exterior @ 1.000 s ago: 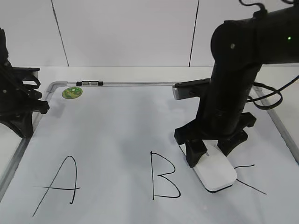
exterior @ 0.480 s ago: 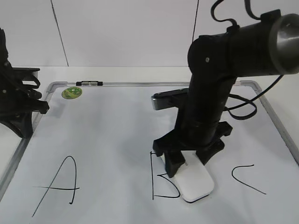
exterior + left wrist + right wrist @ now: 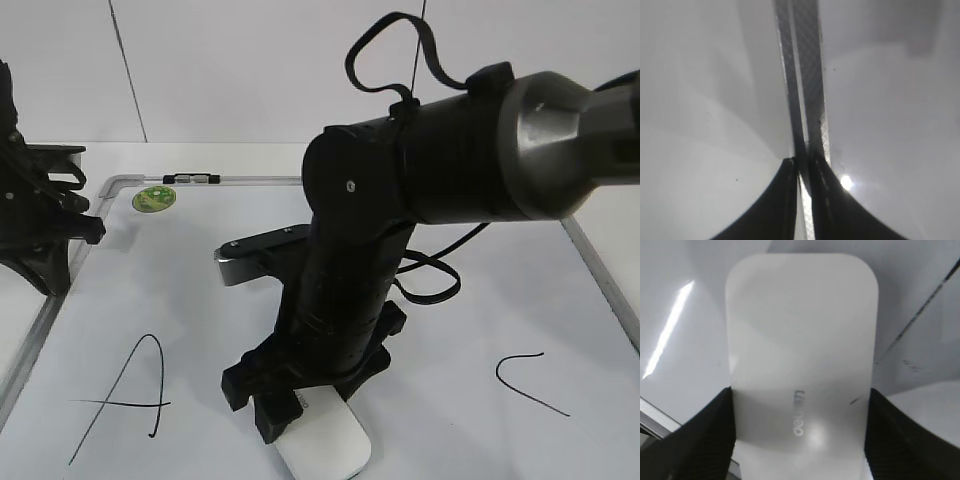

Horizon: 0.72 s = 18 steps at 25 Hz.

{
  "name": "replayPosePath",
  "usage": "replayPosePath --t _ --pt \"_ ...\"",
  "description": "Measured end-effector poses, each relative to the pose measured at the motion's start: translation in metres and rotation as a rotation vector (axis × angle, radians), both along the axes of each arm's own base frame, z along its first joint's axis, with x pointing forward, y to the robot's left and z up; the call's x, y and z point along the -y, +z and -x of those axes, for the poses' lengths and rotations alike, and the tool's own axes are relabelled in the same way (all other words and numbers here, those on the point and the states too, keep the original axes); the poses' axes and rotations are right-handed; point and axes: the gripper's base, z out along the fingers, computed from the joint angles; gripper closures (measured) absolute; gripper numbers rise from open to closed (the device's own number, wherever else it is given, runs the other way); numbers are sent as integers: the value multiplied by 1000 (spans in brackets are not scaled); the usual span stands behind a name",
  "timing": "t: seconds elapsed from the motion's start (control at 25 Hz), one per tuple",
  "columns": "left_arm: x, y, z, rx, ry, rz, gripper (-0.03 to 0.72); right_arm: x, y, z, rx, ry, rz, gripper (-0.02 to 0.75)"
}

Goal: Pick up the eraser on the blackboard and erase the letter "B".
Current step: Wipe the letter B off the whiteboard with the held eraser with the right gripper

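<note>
The blackboard [image 3: 190, 290] is a white board with a grey frame, lying flat. My right gripper [image 3: 303, 418] is shut on the white eraser [image 3: 326, 449] and presses it on the board's front middle. In the right wrist view the eraser [image 3: 800, 350] fills the frame between my two black fingers [image 3: 700, 437], gripper [image 3: 800, 435]. No letter "B" shows; my right arm and the eraser cover its place between the "A" [image 3: 125, 400] and the "C" [image 3: 528, 383]. My left gripper [image 3: 80, 225] is shut and empty at the board's left edge.
A round green sticker [image 3: 155, 198] sits at the board's back left corner. The left wrist view shows the grey board frame [image 3: 807, 75] running under my left gripper [image 3: 804, 167]. A thin dark stroke [image 3: 920, 315] lies on the board right of the eraser.
My right arm has swept left with the eraser, from beside the "C" across the "B". The "B" no longer shows and the whole "C" is uncovered. The left arm has not moved.
</note>
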Motion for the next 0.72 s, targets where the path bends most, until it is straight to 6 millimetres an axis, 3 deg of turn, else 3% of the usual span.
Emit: replayPosePath --t 0.2,0.36,0.72 --pt "0 0 0 -2 0 0 643 2 0 -3 -11 -24 -13 207" --pt "0 0 0 -2 0 0 643 15 0 -17 -20 -86 -20 208" --pt "0 0 0 -4 0 0 644 81 0 -67 13 -301 82 208"
